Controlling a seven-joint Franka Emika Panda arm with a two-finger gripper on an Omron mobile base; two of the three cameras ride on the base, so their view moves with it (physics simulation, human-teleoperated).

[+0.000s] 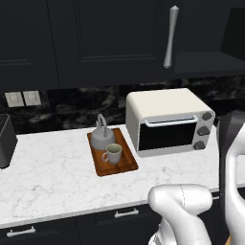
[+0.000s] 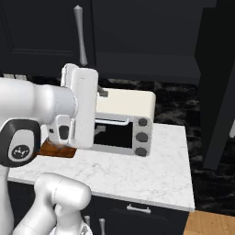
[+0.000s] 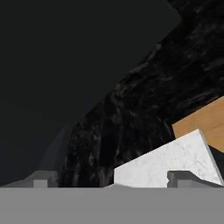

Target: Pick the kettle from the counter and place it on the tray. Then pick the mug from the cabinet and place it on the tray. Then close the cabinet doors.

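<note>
Left base view: The tray lies on the counter, just left of the toaster oven. The kettle stands upright on the far half of the tray. The mug stands upright on the near half, just in front of the kettle, handle toward the left. Above the toaster oven, one cabinet door sits with its silver bar handle vertical. To the right of that handle, the cabinet interior and its dark shelf are exposed.

Right base view: The arm's white links cover the left side of the toaster oven. A corner of the tray projects from behind the arm, left of the toaster oven. A second door stands swung outward, to the right of the toaster oven and edge-on to the camera.

Hand view: The gripper has its fingers spread wide apart. Nothing lies between them and they touch nothing. Beyond the tips, a corner of the counter and the dark backsplash are visible.
</note>
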